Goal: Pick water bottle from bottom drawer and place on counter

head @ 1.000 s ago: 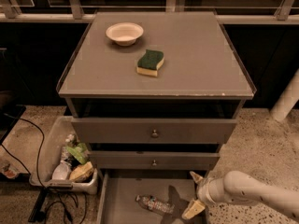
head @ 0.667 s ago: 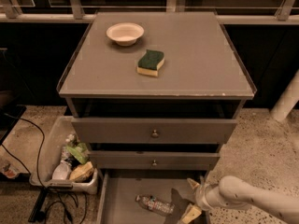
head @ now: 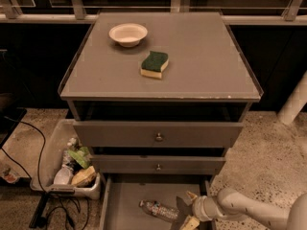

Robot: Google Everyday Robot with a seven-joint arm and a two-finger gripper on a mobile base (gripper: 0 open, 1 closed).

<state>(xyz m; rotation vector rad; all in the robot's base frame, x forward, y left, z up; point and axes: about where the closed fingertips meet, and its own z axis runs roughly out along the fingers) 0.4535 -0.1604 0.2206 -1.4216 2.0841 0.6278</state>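
Pincer (head: pixel 188 210) is seen low at the drawer's (head: pixel 125 201) right side, fingers spread apart, with nothing clamped. Just left of it the bottle (head: pixel 158 210) is laid sideways on the drawer floor, clear and crinkled.

The pale arm (head: pixel 249 211) reaches in from the lower right, nearly level — its gripper (head: pixel 188 210) low at the bottom edge (tan fingers (head: pixel 191 196) spread apart), pointing left.

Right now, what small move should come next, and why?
Probably ease the gripper toward the water bottle: its fingers look open beside the bottle's end, not yet around it, and the bottle lies flat in the bottom drawer.
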